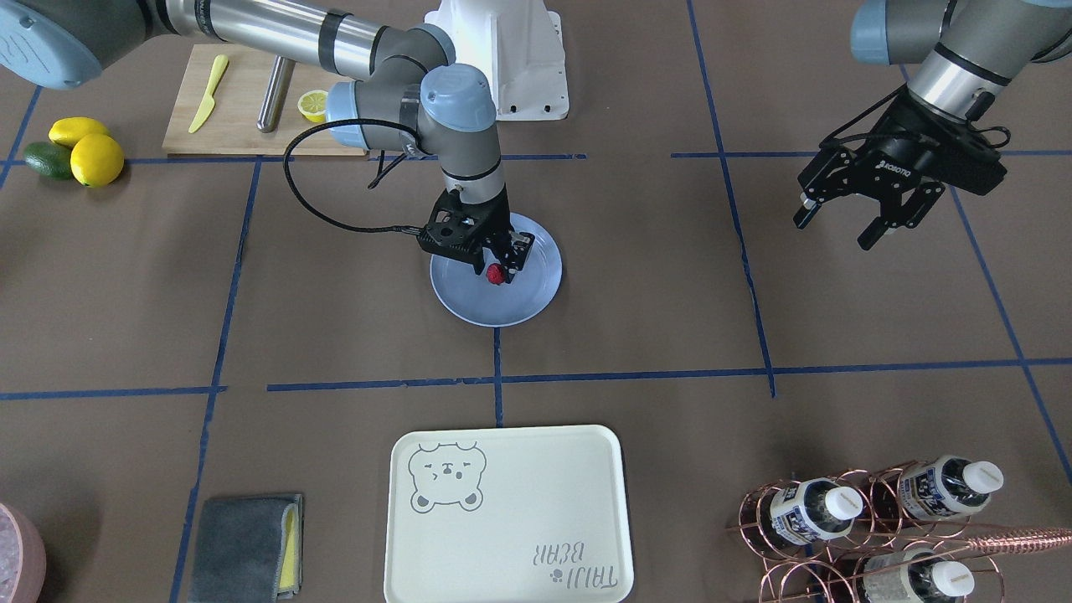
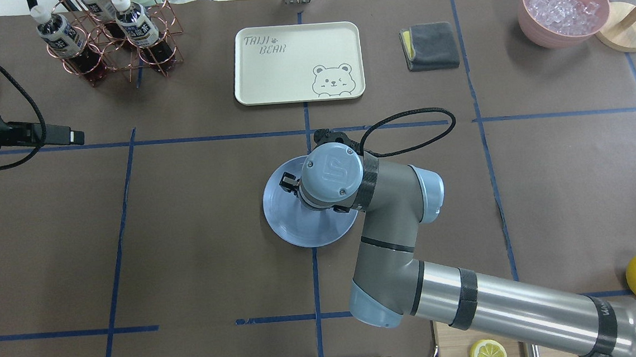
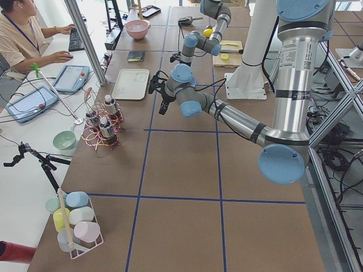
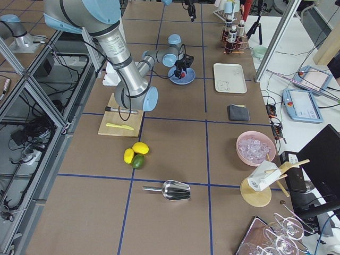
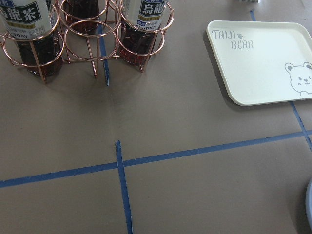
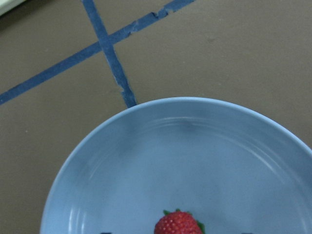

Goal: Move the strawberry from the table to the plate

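**Late stage of the transfer.** Shows the strawberry (image 1: 495, 274) off the brown-paper surface (image 1: 636, 285) and inside the rim of the blue plate (image 1: 502, 316), near the plate's middle, low at the tips of the right pincer (image 1: 501, 266). Seen from the right wrist as a red, seeded berry with green leaves against the plate's glossy floor. This pincer is spread, though hard to see: fingertips cropped to dark slivers at the bottom edge of the wrist view, small from the front. Berry let go and resting on the plate. Plate near the centre of the surface, beside a crossing of blue tape lines.

Judged done: the pick and the carry to the plate. Judged left: lifting the arm clear with the berry at rest inside the rim. Left pincer (image 1: 837, 230) spread and empty, raised over the robot's left side of the surface, well apart from the plate.

**Legible writing.**
- "ROBOTIQ" in white on the left pincer's body.
- "TAIJI BEAR", with a paw mark and a bear drawing, on the cream tray (image 2: 288, 74) near the edge of the surface opposite the robot.
- "烏龍茶" and "SUNTORY" on the bottles (image 5: 146, 9) in the copper wire rack (image 1: 1038, 534), toward the far left corner.
- Stamped logo on the right arm's wrist cap, not readable as words.
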Controlling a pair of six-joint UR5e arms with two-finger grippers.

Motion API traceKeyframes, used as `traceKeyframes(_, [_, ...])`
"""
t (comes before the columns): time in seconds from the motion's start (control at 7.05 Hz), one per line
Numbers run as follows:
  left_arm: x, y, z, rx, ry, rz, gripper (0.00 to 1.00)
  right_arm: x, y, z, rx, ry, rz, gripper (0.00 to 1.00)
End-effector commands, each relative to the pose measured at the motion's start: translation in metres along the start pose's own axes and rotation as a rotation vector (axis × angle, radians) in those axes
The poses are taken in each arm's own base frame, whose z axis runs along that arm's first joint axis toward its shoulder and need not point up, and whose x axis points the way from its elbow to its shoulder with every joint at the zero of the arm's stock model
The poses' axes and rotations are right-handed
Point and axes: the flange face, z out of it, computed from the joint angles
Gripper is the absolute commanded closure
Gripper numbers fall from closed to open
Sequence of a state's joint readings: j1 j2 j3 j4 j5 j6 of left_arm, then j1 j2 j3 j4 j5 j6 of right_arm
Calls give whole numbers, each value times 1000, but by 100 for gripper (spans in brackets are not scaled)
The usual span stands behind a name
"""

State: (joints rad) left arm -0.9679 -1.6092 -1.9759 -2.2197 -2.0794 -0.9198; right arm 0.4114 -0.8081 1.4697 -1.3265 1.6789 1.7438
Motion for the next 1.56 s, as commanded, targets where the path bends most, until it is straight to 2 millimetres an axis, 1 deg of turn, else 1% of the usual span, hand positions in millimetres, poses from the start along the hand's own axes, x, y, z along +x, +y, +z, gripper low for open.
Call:
traceKeyframes(0.0, [-1,0,-1,1,0,-1,0,-4,-3,-20,-3,-38,0,0])
traceKeyframes(0.14, [-7,4,-1,-5,-10,-5,0,-5,-16,-45,2,-51,9,0])
traceKeyframes(0.28, [-12,8,-2,-9,-17,-2,0,18,-25,-76,11,-61,-6,0])
traceKeyframes(0.43, [-18,12,-1,-17,-27,14,0,59,-44,-104,3,-79,-58,0])
traceKeyframes(0.57, [-31,21,-1,-35,-46,65,0,100,-67,-116,-5,-63,-114,0])
traceKeyframes(0.71, [-50,28,-5,-44,-72,128,0,139,-92,-128,2,-42,-159,0])
traceKeyframes(0.85, [-75,26,-19,-31,-109,171,0,186,-121,-139,-1,-11,-227,0])
traceKeyframes(0.99, [-106,27,-36,-26,-152,234,0,228,-155,-151,-11,23,-286,0])
traceKeyframes(1.14, [-141,23,-56,-49,-147,278,0,269,-192,-163,-28,54,-336,0])
traceKeyframes(1.28, [-188,16,-76,-55,-162,334,0,311,-228,-179,-39,75,-398,0])
traceKeyframes(1.42, [-218,10,-90,-48,-193,387,0,353,-264,-202,-47,80,-449,0])
